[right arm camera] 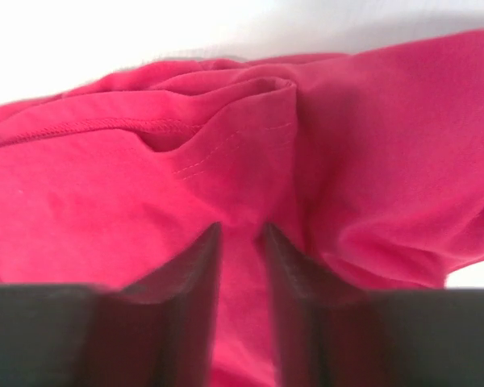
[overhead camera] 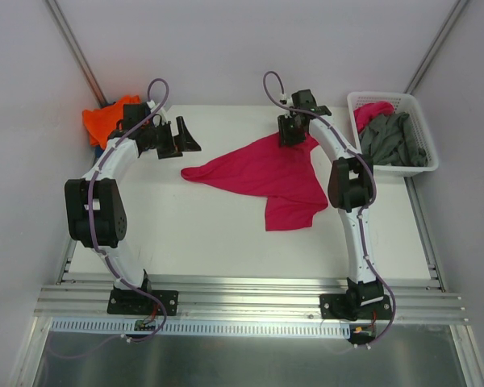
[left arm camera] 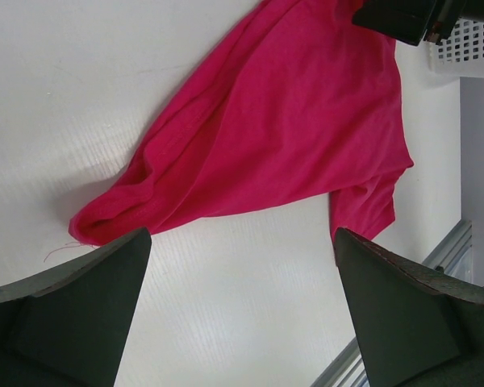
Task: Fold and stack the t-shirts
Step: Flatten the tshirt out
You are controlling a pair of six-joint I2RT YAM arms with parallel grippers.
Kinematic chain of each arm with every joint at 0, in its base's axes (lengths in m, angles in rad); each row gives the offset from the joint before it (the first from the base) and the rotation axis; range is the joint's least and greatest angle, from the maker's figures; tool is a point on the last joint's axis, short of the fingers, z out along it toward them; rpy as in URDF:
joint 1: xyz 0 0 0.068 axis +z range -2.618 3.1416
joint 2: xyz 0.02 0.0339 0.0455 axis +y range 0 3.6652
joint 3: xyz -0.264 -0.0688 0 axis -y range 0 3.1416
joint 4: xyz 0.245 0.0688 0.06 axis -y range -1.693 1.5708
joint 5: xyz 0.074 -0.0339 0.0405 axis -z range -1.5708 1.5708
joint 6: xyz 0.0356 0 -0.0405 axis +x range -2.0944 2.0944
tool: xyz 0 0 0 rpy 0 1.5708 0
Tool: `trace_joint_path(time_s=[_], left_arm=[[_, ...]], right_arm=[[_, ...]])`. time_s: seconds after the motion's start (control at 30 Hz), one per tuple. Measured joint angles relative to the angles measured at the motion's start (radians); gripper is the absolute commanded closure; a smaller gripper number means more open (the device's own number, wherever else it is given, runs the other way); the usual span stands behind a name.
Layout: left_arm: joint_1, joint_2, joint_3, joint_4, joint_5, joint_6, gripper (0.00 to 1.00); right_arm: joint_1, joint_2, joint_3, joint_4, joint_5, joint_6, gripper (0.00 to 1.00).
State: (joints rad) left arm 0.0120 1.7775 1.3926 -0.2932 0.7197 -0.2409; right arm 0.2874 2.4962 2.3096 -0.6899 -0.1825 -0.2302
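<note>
One pink shirt (overhead camera: 266, 173) lies loose and creased across the middle of the white table (overhead camera: 210, 242). You can see it is not folded: one pointed end trails toward the left edge, and a sleeve reaches down toward the near edge. Your right claw (overhead camera: 290, 139) stands on the shirt's far corner, close to the table's far edge. In the right wrist view its two fingers (right arm camera: 185, 306) are drawn close together. Only a thin strip of the shirt (right arm camera: 371, 161) shows in the slot between them, and a stitched hem is bunched just beyond the tips. Whether they truly pinch the cloth or merely press down on it, you cannot tell. Your left claw (overhead camera: 180, 139) hovers over bare table near the far left, spread wide and holding nothing. In its own view the fingers (left arm camera: 73, 314) sit at the two lower corners, and the pointed end of the shirt (left arm camera: 290, 137) lies between and beyond them, touching neither. At the far left corner an orange shirt (overhead camera: 109, 117) sits in a heap, with a sliver of blue cloth (overhead camera: 98, 148) peeping out beside it. At the far right corner a white basket (overhead camera: 432, 157) holds grey shirts (overhead camera: 395, 137) and a wad of red-pink fabric (overhead camera: 371, 111).
</note>
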Motion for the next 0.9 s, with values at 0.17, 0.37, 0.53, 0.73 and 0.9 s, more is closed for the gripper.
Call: trace_joint_path(time_s=[0.17, 0.37, 0.53, 0.73, 0.9], left_arm=[[0.0, 0.0, 0.0, 0.0, 0.0, -0.006, 0.01], [0.0, -0.006, -0.001, 0.0, -0.007, -0.006, 0.01], [0.01, -0.018, 0.005, -0.002, -0.027, -0.008, 0.01], [0.055, -0.006, 0.076, -0.003, -0.059, -0.008, 0.01], [0.105, 0.017, 0.125, 0.003, -0.083, -0.009, 0.01]], right_arm=[[0.0, 0.0, -0.001, -0.004, -0.005, 0.008, 0.99], [0.0, -0.002, -0.02, -0.01, -0.009, 0.009, 0.99], [0.013, -0.103, -0.135, -0.049, -0.035, 0.029, 0.99], [0.158, -0.303, -0.157, -0.164, -0.098, 0.009, 0.99], [0.336, -0.372, -0.036, -0.181, -0.218, 0.026, 0.99]])
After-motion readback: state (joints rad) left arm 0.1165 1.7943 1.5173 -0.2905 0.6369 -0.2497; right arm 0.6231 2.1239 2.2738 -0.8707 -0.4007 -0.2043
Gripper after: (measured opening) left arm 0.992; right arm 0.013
